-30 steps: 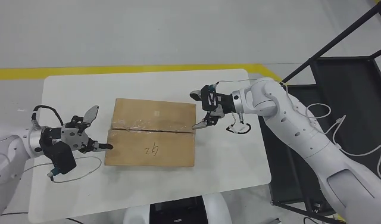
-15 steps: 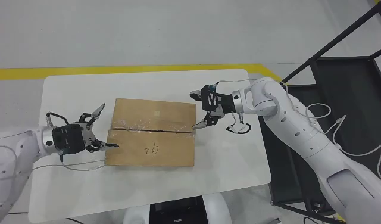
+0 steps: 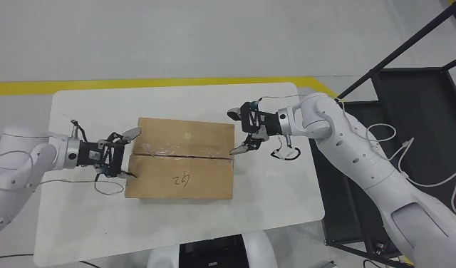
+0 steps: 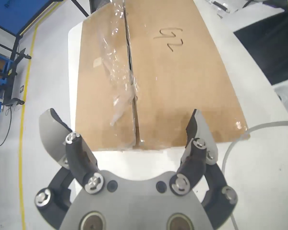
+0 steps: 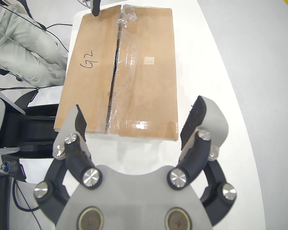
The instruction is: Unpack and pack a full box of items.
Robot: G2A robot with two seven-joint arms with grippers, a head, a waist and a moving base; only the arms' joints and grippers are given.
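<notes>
The closed cardboard box (image 3: 182,159) lies flat at the middle of the white bench (image 3: 278,197), its two top flaps meeting in a seam that runs from 9 to 3 o'clock under crumpled clear tape (image 4: 117,72). The left jaws stand spread wide and empty just beside the box's 9 o'clock end, facing the seam. The right jaws, likewise wide apart and holding nothing, sit just beside its 3 o'clock end.

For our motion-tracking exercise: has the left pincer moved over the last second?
Yes. The left pincer advanced across the table to the cardboard box's end.
</notes>
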